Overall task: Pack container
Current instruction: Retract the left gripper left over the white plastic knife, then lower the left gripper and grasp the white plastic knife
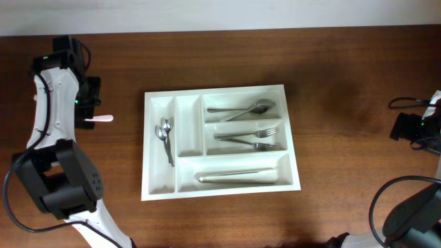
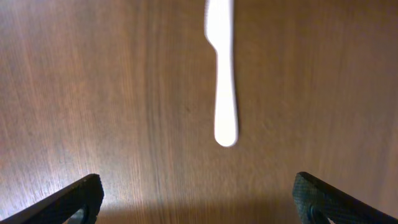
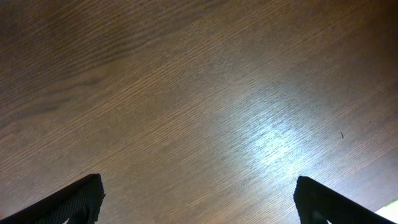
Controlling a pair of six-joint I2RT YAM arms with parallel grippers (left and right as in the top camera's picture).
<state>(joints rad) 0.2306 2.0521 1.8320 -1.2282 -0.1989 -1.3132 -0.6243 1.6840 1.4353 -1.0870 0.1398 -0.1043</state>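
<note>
The left gripper (image 2: 199,200) fills the bottom corners of its wrist view with two black, matte, blunt fingertips (image 2: 79,198) set far apart. Nothing is between them and they hold nothing. Just beyond them a white utensil (image 2: 225,99) lies flat on the table (image 2: 93,81). It is smooth plastic with a slim handle and a rounded end, and it widens at the far part, which is blurred. It touches neither fingertip.

The right gripper (image 3: 199,200) is just as wide open and also holds nothing. Below it is only table, a dark brown wood grain with a glossy patch of glare.

The container (image 1: 187,131) sits mid-table, a white, smooth, rectangular plastic tray with raised walls and rounded corners. Two narrow compartments run near to far on its left. On its right are two short ones, with a long one along the near side.

- **Leftmost slot:** two small metal spoons (image 1: 165,133).
- **Far short compartment:** larger spoons (image 1: 242,109).
- **Short compartment below it:** forks (image 1: 249,140).
- **Long compartment:** knives (image 1: 234,177).

All the cutlery is shiny steel.

In the overhead view the container lies to the right of the left gripper, apart from it, with the white utensil between them. The right gripper is at the table's right edge, well apart from the container.
</note>
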